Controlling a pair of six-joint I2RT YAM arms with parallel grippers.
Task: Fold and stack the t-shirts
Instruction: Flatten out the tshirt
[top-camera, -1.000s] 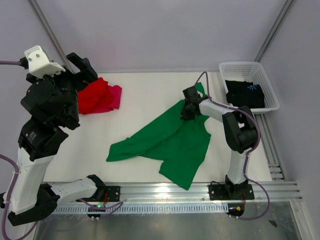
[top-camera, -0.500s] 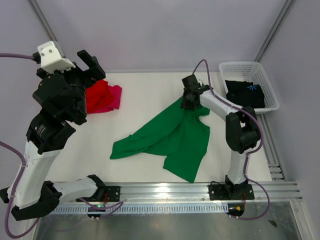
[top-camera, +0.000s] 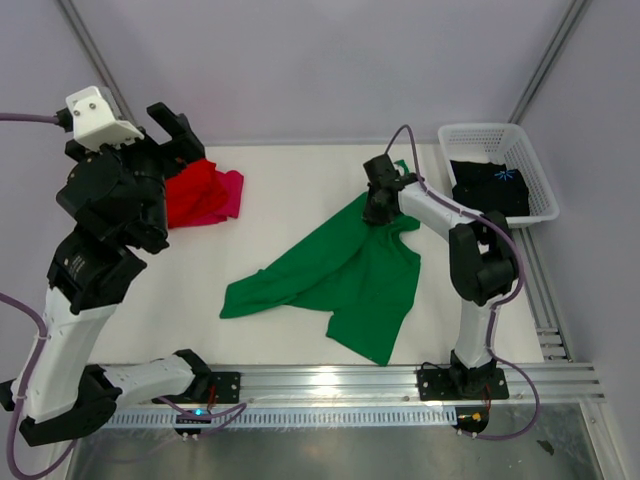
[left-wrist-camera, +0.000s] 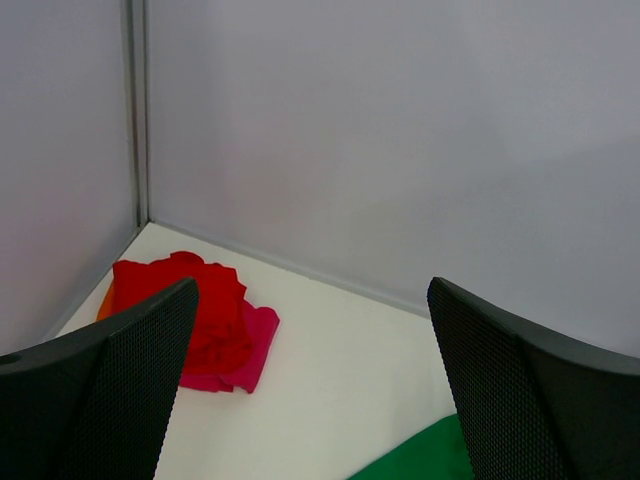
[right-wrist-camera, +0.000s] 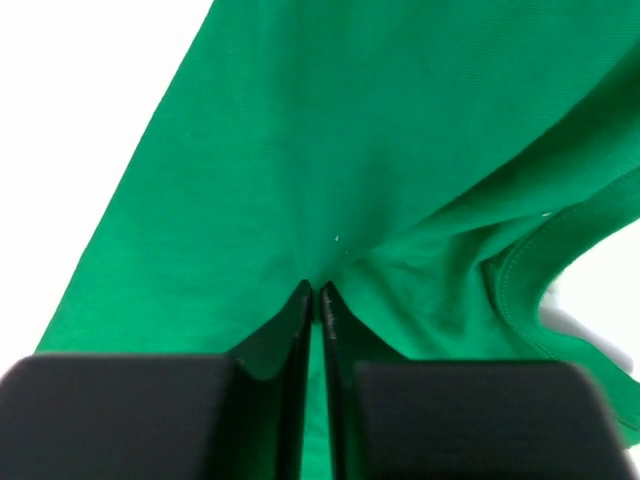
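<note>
Right gripper (right-wrist-camera: 313, 292) is down on the green t-shirt (top-camera: 340, 275), jaws nearly together, a pinch of green cloth caught between the tips with wrinkles fanning out from that spot. The shirt sprawls unfolded across the middle of the table (top-camera: 290, 180): one part runs out towards the left, another hangs towards the near edge, and the collar seam curls just right of the pinch. The right arm reaches over the shirt's right part and covers some of it from above.

Over on the left, the left gripper (left-wrist-camera: 312, 290) hangs high in the air, jaws spread wide, nothing in them. Below and beyond it, in the far left corner, the red t-shirt (top-camera: 190, 190) lies bunched on the magenta-pink t-shirt (top-camera: 232, 188), well apart from the green one. Far right, the white lattice basket (top-camera: 495, 133) holds the black t-shirt (top-camera: 490, 185), blue print showing.
</note>
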